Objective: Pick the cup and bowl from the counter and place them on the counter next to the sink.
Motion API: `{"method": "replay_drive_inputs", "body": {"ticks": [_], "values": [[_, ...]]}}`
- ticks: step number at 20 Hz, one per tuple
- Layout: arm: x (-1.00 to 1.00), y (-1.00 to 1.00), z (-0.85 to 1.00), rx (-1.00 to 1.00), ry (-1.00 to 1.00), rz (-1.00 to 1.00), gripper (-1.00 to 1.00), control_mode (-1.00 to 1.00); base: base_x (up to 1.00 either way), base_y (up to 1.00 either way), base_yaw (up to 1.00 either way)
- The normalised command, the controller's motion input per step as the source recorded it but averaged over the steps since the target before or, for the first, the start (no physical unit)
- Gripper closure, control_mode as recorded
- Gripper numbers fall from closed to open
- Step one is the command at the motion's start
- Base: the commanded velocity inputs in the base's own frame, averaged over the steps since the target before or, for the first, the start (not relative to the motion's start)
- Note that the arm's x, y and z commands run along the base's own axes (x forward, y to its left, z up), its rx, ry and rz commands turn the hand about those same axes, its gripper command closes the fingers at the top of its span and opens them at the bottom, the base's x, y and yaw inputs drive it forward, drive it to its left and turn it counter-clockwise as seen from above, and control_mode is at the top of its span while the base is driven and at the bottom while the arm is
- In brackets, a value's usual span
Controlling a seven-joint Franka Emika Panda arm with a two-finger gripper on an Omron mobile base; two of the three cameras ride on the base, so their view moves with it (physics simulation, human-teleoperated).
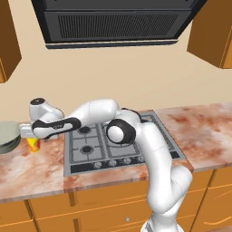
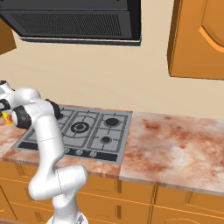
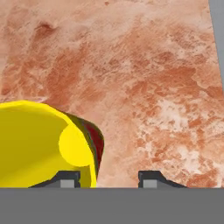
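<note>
- The counter [image 1: 204,131] runs the full width of the scene as a mottled red-and-white slab, with open bare surface to the right of the stovetop [image 1: 113,145] and a narrower stretch to its left.
- The stovetop sits between these two stretches; its raised burner grates are an obstruction to any low carry across it. Judgement: lift well clear before traversing.
- The arm [image 1: 149,149] reaches left across the stovetop, forearm low over the near-left burners. Judgement: a dropped elbow during retraction could strike the grates.
- The bowl [image 1: 7,136] lies at the far left edge of the left base view, just beside the cup and partly cut off by the frame. Judgement: a sideways swing of the hand could knock it.
- The cup [image 1: 33,144] stands on the counter left of the stovetop, directly under the hand; in the hand view it lies off-centre, over one finger tip.
- The gripper [image 3: 109,178] has its jaws part-way spread; the pictures do not show whether they touch the cup.
- Judgement: with the cup off-centre, closing may pinch only the rim or wall and tip or eject it toward the bowl.
- The sink cannot be located from here.
</note>
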Motion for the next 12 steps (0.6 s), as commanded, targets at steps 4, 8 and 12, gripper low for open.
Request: {"method": "replay_drive_inputs", "body": {"ticks": [4, 8, 12], "values": [[0.00, 0.00, 0.00, 0.00, 0.00, 0.00, 1.00, -1.00, 0.00, 0.00, 0.00], [0.00, 0.00, 0.00, 0.00, 0.00, 0.00, 1.00, -1.00, 0.00, 0.00, 0.00], [-0.05, -0.09, 0.07, 0.00, 0.00, 0.00, 1.00, -1.00, 0.00, 0.00, 0.00]]}}
